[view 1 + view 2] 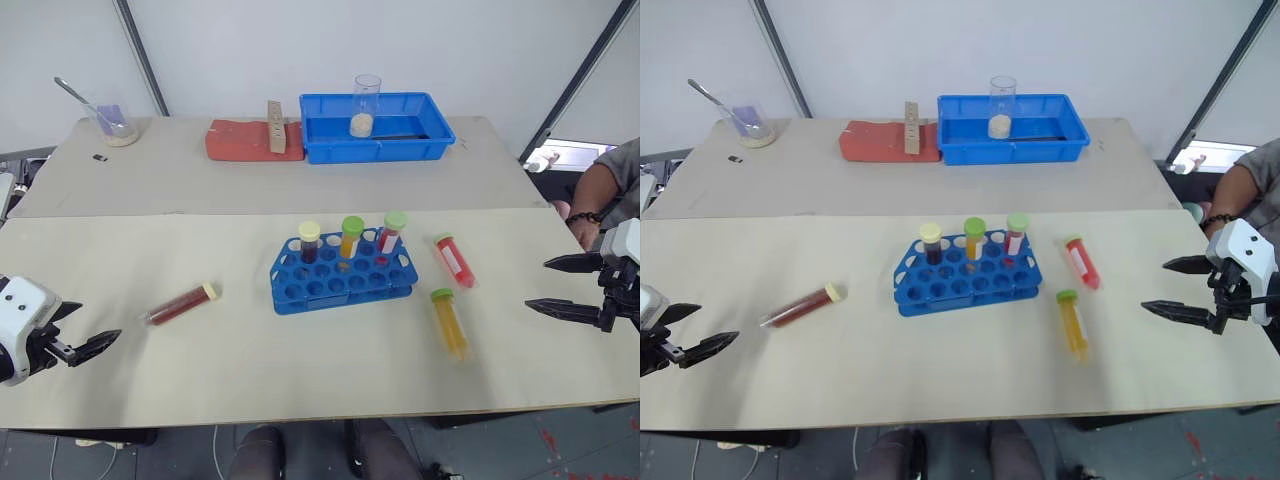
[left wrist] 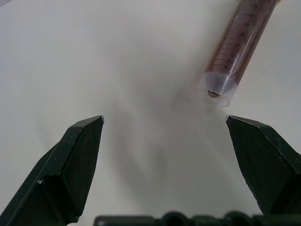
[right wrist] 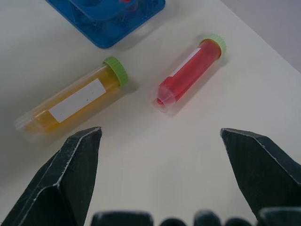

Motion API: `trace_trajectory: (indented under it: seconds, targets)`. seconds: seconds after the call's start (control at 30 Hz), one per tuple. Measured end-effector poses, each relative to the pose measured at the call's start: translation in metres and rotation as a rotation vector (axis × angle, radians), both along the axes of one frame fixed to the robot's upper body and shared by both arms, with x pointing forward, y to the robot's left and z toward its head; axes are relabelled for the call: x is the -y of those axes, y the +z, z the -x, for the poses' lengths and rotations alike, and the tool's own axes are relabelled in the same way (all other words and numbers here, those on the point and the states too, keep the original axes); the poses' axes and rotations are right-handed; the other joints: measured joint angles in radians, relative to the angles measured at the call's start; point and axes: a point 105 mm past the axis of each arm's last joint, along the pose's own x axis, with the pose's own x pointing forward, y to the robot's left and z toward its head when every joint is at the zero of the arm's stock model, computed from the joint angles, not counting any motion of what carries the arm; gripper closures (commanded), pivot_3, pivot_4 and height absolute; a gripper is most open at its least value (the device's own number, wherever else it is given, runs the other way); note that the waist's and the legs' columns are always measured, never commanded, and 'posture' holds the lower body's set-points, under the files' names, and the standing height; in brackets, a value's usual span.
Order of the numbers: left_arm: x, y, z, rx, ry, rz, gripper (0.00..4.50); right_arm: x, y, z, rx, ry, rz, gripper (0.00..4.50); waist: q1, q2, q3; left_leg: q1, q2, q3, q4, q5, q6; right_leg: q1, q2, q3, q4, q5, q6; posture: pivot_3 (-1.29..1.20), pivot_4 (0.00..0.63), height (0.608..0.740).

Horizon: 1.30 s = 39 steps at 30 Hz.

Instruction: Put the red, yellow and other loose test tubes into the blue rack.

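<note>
1. Nearest the head camera, at the lower left edge of the frame, the left gripper [image 1: 88, 347] hovers over the cream table [image 1: 300, 380] with its two black fingers spread apart and nothing between them.
2. Its wrist view adds what the head views cannot: the conical tip of the dark red-brown tube [image 2: 237, 47] lies just beyond the open fingers [image 2: 75, 165], clear of both, with printed graduations along its wall.
3. From the head views that same tube [image 1: 183, 304] lies on its side left of centre, cream cap toward the rack.
4. At the centre stands the blue rack [image 1: 342, 275], holding three upright tubes in its back row: a cream-capped dark one [image 1: 309, 241], a green-capped orange one [image 1: 351, 236] and a green-capped red one [image 1: 392, 232].
5. Right of the rack, the red tube [image 1: 455, 260] and the yellow tube [image 1: 449, 321] lie flat, apart from each other.
6. In the right wrist view both show white labels, and a rack corner [image 3: 113, 19] sits beyond them.
7. Along the top of the frame sit a beaker with a spoon [image 1: 112, 122], a red pad [image 1: 250, 140] and a blue tray [image 1: 375, 128] holding a tall clear beaker [image 1: 365, 104].
8. At the right edge, the right gripper [image 1: 560, 286] hangs tilted downward, jaws wide and empty, with a person's arm [image 1: 600, 195] just behind it.
</note>
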Motion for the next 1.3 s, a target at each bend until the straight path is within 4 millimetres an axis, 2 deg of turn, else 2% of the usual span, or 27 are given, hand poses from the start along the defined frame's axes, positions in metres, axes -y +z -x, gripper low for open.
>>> trace_trajectory:
  seconds: [0.2, 0.67, 0.8, 0.93, 1.03, 1.1, 1.17, 1.3]
  targets:
    - [0.002, 0.007, -0.007, 0.029, -0.001, 0.005, 0.01, -0.002, 0.001, -0.002, 0.008, 0.013, -0.003, 0.02, 0.0, 0.0, 0.0, 0.001, 0.0, 0.0, 0.0, 0.0, 0.0, 0.001, 0.0, 0.0, 0.0, 0.0, 0.0, 0.0, 0.15, 0.74]
    - [0.006, 0.007, -0.008, 0.027, -0.007, 0.013, 0.01, -0.001, -0.002, -0.002, 0.005, 0.012, -0.014, 0.02, 0.0, 0.0, 0.0, 0.001, 0.0, 0.0, 0.0, 0.0, 0.0, 0.001, 0.0, 0.0, 0.001, 0.0, 0.0, 0.0, 0.15, 0.74]
    - [0.013, 0.009, -0.008, 0.037, -0.051, 0.023, 0.01, -0.002, -0.002, -0.003, 0.012, 0.012, -0.017, 0.02, 0.0, 0.0, 0.0, 0.001, 0.0, 0.0, 0.0, 0.0, 0.0, 0.001, 0.0, 0.0, 0.002, 0.0, 0.0, 0.0, 0.15, 0.74]
    - [0.021, 0.021, -0.014, 0.083, -0.098, 0.071, 0.01, -0.008, -0.001, -0.006, 0.009, -0.013, -0.083, 0.02, 0.001, 0.0, 0.0, 0.001, 0.0, 0.0, 0.0, 0.0, 0.0, 0.001, 0.0, 0.0, 0.002, 0.0, 0.0, 0.0, 0.15, 0.74]
    - [0.046, 0.031, -0.018, 0.104, -0.195, 0.104, 0.01, -0.014, 0.007, -0.01, 0.014, -0.031, -0.123, 0.02, 0.001, 0.0, 0.0, 0.001, -0.001, 0.0, 0.0, 0.0, 0.0, 0.001, 0.0, 0.001, 0.002, 0.0, 0.0, 0.0, 0.15, 0.74]
    - [0.084, 0.038, -0.023, 0.12, -0.335, 0.122, 0.01, -0.022, 0.016, -0.013, 0.034, -0.025, -0.134, 0.02, 0.003, 0.0, 0.0, 0.001, -0.001, 0.0, 0.0, 0.0, 0.0, 0.002, 0.0, 0.001, 0.002, 0.0, 0.001, 0.0, 0.15, 0.74]
    - [0.134, 0.043, -0.023, 0.123, -0.527, 0.154, 0.01, -0.037, 0.029, -0.016, 0.073, -0.007, -0.14, 0.02, 0.006, 0.0, 0.0, 0.001, -0.001, 0.0, 0.0, 0.0, 0.0, 0.002, 0.0, 0.001, 0.002, 0.001, 0.002, 0.0, 0.15, 0.74]
    - [0.175, 0.046, -0.019, 0.112, -0.688, 0.19, 0.01, -0.052, 0.037, -0.024, 0.081, -0.029, -0.14, 0.02, 0.001, 0.0, 0.0, 0.001, -0.001, -0.001, 0.0, 0.0, 0.0, 0.002, 0.001, 0.001, 0.003, 0.002, 0.003, 0.0, 0.15, 0.74]
